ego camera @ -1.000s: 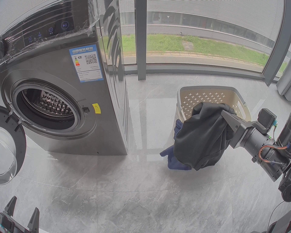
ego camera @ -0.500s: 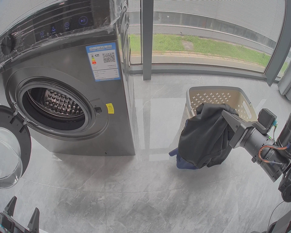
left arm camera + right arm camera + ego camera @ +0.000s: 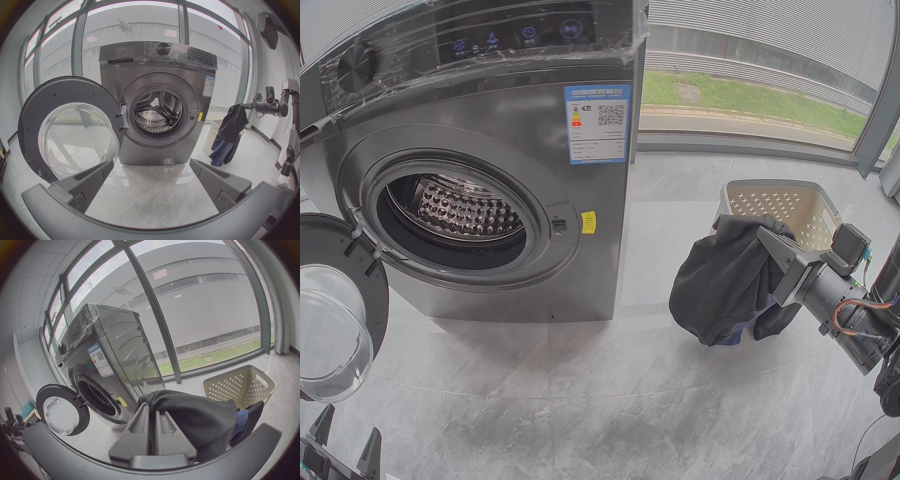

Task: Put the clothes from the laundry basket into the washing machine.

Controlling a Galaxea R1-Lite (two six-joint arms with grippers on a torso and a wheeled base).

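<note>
My right gripper (image 3: 765, 234) is shut on a black garment (image 3: 725, 281) that hangs in the air in front of the beige laundry basket (image 3: 781, 184). A blue cloth (image 3: 731, 339) dangles under the black one, mostly hidden by it. To the left stands the grey washing machine (image 3: 487, 125). Its round door (image 3: 337, 312) is swung wide and its drum (image 3: 456, 212) is exposed. My left gripper (image 3: 351, 420) sits low at the near left, open with nothing in it. From the left wrist, the left gripper (image 3: 150, 162) faces the drum (image 3: 157, 109).
Bare grey tiled floor (image 3: 581, 387) lies between the machine and the basket. The open door juts out at the left. A glass window wall (image 3: 769, 75) runs behind the basket.
The head view has swung toward the washing machine, so the machine and basket sit further right in the picture. The right gripper still holds the black garment. The blue cloth is now mostly hidden behind it.
</note>
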